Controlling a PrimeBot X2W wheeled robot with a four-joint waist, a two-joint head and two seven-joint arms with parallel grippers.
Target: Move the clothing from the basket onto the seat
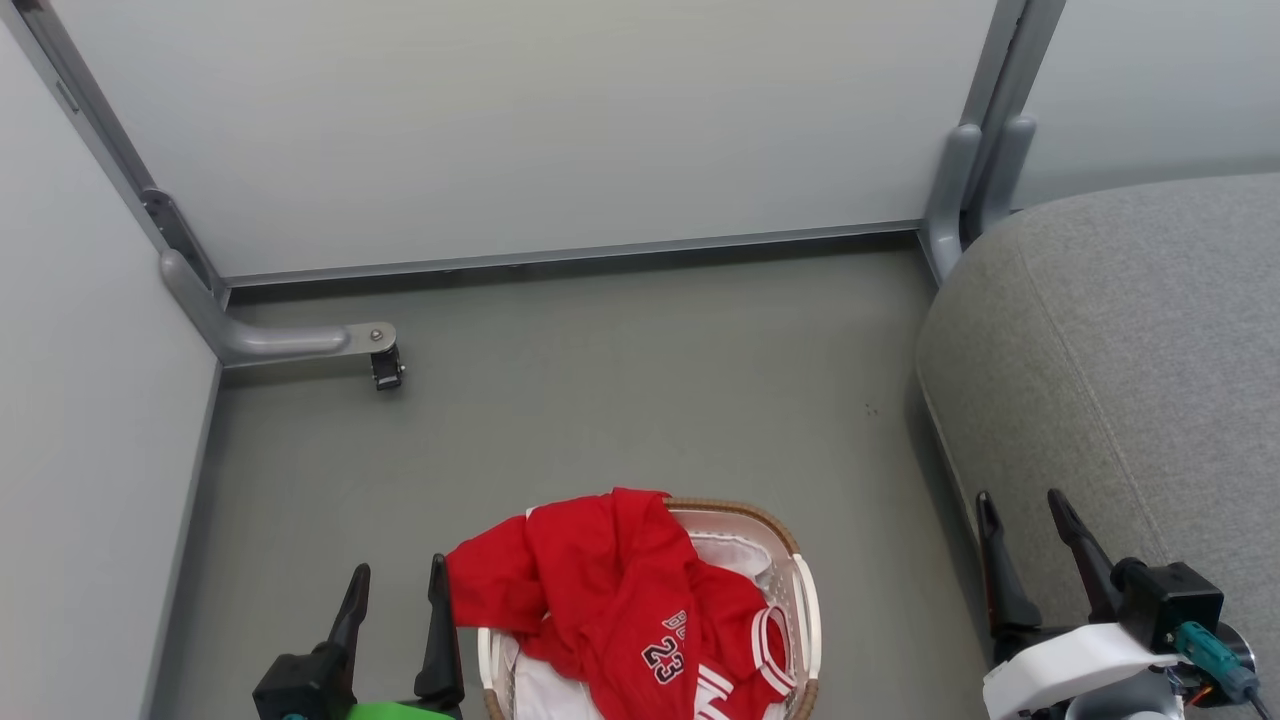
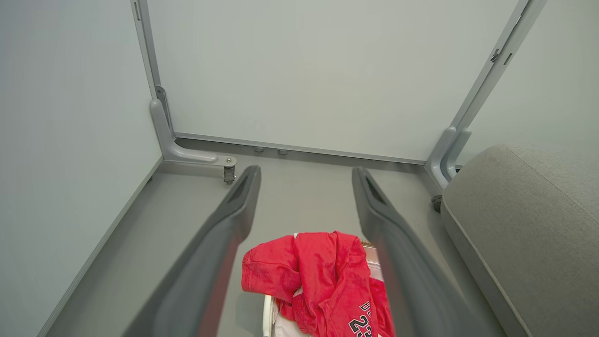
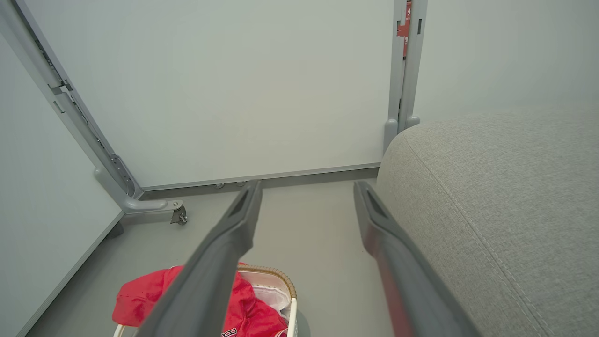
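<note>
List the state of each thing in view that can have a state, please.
clothing: heaped in the basket, one part hanging over the rim
basket: upright on the floor, holding the clothing
seat: no clothing on the part in view
left gripper: open, holding nothing, beside the basket
right gripper: open, holding nothing, at the seat's edge

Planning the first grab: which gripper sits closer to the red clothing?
The left gripper: its fingers stand right beside the clothing spilling over the basket, while the right gripper is off by the seat.
</note>
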